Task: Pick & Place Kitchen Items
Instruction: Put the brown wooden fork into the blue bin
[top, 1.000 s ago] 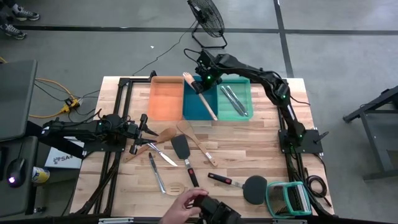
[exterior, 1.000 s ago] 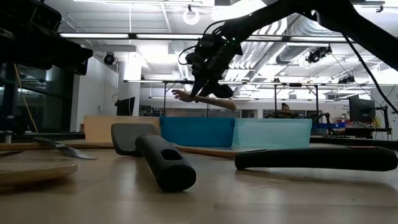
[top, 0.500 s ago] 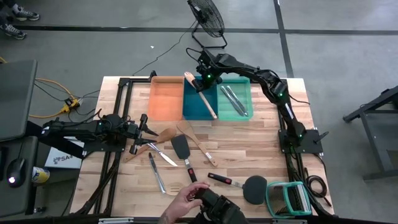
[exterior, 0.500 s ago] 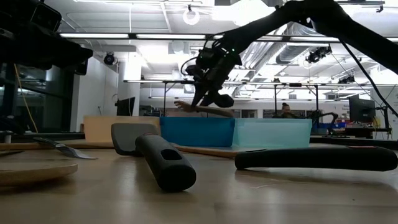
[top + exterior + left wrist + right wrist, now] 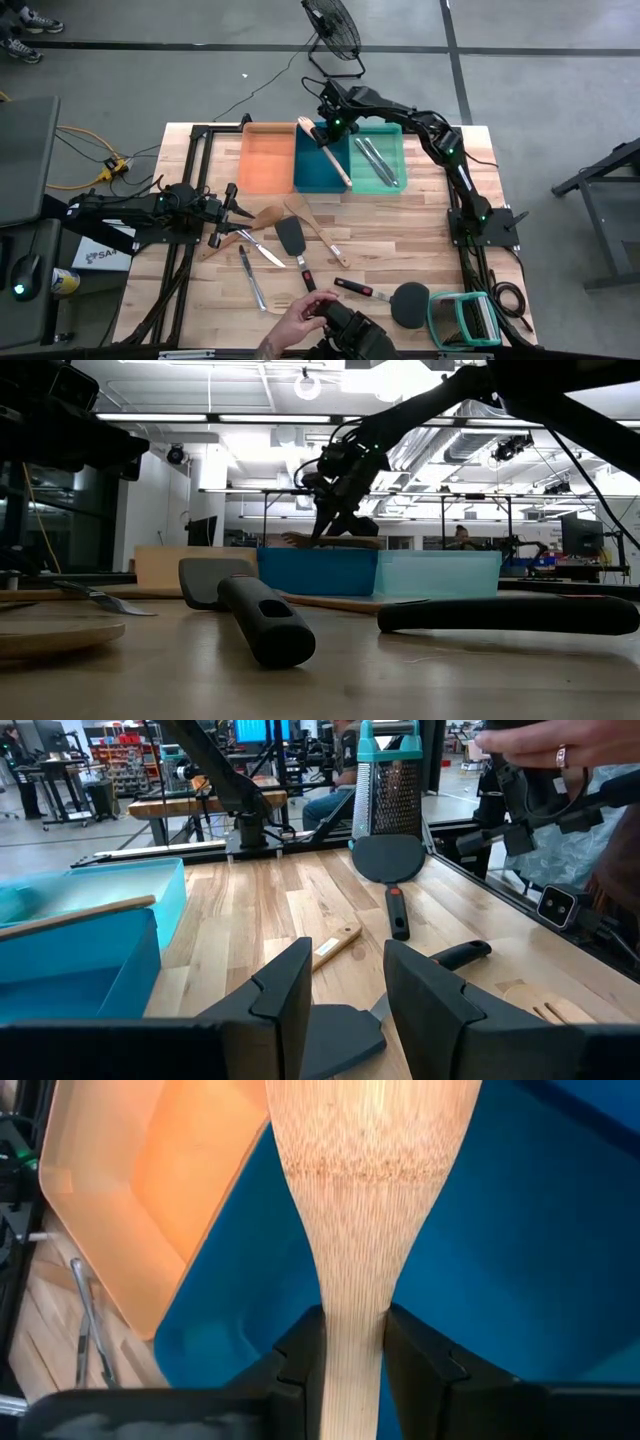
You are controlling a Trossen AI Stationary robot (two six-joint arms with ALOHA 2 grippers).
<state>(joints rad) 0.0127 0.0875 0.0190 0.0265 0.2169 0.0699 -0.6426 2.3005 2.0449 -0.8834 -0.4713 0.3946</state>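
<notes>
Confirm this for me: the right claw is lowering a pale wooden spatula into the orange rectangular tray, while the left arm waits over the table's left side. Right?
Not quite. The right claw has the pale wooden spatula over the blue rectangular tray, not the orange rectangular tray beside it; the high view and right wrist view show this. The left claw does wait over the table's left side.

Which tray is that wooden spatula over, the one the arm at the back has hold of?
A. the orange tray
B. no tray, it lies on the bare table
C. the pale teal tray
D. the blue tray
D: seen from above, the right tool has the wooden spatula between its fingers over the blue tray, and that arm's own camera shows blue beneath the blade.
</notes>
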